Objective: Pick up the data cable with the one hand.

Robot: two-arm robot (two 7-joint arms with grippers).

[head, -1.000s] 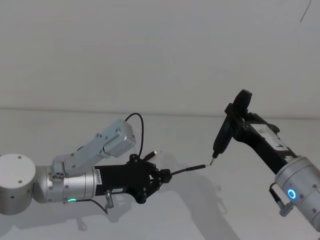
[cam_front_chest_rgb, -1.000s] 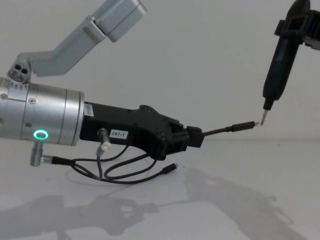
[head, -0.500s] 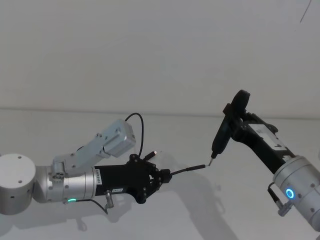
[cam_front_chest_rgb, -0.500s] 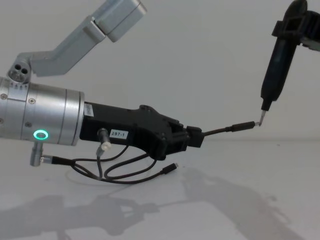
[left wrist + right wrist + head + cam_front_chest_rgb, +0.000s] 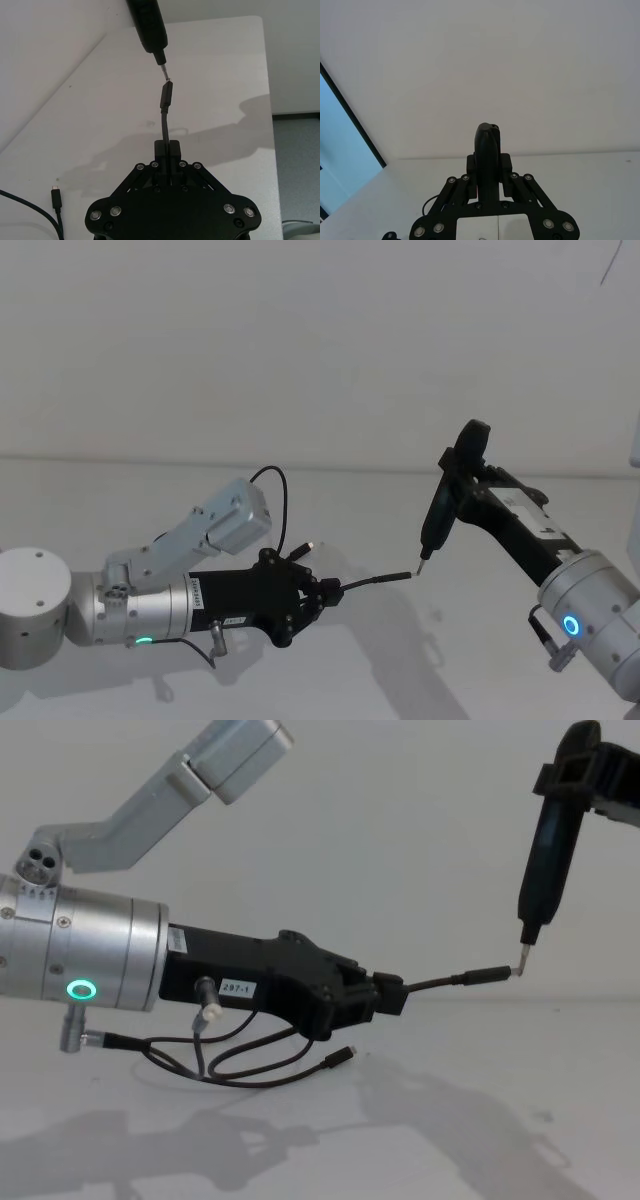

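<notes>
My left gripper (image 5: 328, 592) (image 5: 390, 995) (image 5: 167, 150) is shut on the data cable (image 5: 375, 581) (image 5: 455, 981) (image 5: 165, 107), a thin black cord. A short length juts out past the jaws and ends in a slim plug held above the table. The rest of the cord loops under the arm, and its other plug (image 5: 341, 1056) (image 5: 56, 197) lies on the white table (image 5: 420, 670). My right gripper (image 5: 466, 478) (image 5: 488, 167) is shut on a black pen-like tool (image 5: 441, 512) (image 5: 544, 860) (image 5: 148, 25). The tool's metal tip meets the raised plug's tip.
The table's far edge (image 5: 267, 75) runs past the raised plug, with grey floor beyond it. A plain white wall (image 5: 320, 340) stands behind the table.
My right gripper has shifted slightly left and down with the tool. The raised plug end has dipped a little with the tip against it. The left gripper has stayed put.
</notes>
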